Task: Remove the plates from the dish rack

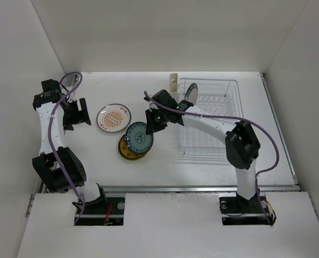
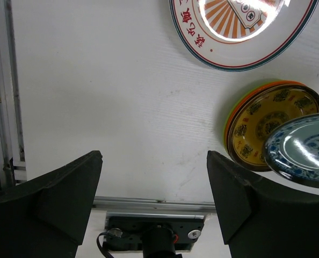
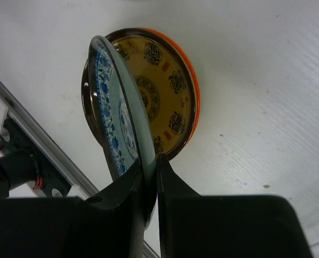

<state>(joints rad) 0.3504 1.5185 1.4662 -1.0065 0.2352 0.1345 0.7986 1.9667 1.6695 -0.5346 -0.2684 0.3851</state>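
Top view: the right pincer [image 1: 155, 119] grasps the blue-patterned plate [image 1: 138, 138] by its rim. The dish rack [image 1: 236, 91] lies to the pincer's right (one dark-rimmed plate [image 1: 190, 93] stands upright in it). The left pincer [image 1: 79, 113] hangs beside the white plate with orange centre [image 1: 114, 118].

Left wrist: its fingers are released, wide apart, over the table [image 2: 122, 107].

Right wrist: beyond the clenched fingers, the brown-yellow plate [image 3: 159, 91] lies on the orange plate [image 3: 196, 94].

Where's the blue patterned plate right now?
The blue plate is mid-table in the top view, pinched by its rim in the right end effector, tilted over the yellow plate, left of the dish rack.
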